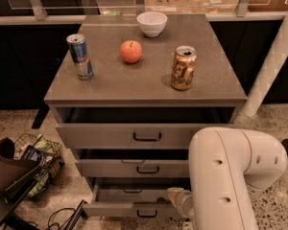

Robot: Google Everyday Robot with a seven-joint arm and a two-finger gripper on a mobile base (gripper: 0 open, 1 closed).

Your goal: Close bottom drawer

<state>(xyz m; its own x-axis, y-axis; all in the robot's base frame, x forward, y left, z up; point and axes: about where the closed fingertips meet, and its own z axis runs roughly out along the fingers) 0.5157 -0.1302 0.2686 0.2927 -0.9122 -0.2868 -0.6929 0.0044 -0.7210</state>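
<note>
While the bottom drawer (127, 208) stands pulled out at six o'clock in the frame, lowest of three in the grey cabinet (149, 92), my gripper (178, 199) sits at about five o'clock. It is low against the drawer's front, just up and to the three o'clock side of the small black handle (147, 213). My white arm (230, 176) fills the corner from four to six o'clock and hides the drawer's three o'clock end. The gripper is shut, but I cannot tell whether it already touches the grey front or only hangs just beside it. I judge this to be the step of setting up the push: the drawer is not yet moved home, and its plain tray shows behind the front. The next move calls for firm contact on the front near the handle, then a straight press toward twelve o'clock, into the cabinet, kept level so the tray does not skew. The middle drawer (134, 168) and top drawer (110, 135), both ajar at twelve o'clock of my target, should be left alone. A gentle push seems wise, given the blue can (79, 56), apple (131, 51), bowl (151, 23) and gold can (184, 67) standing on the cabinet top.
</note>
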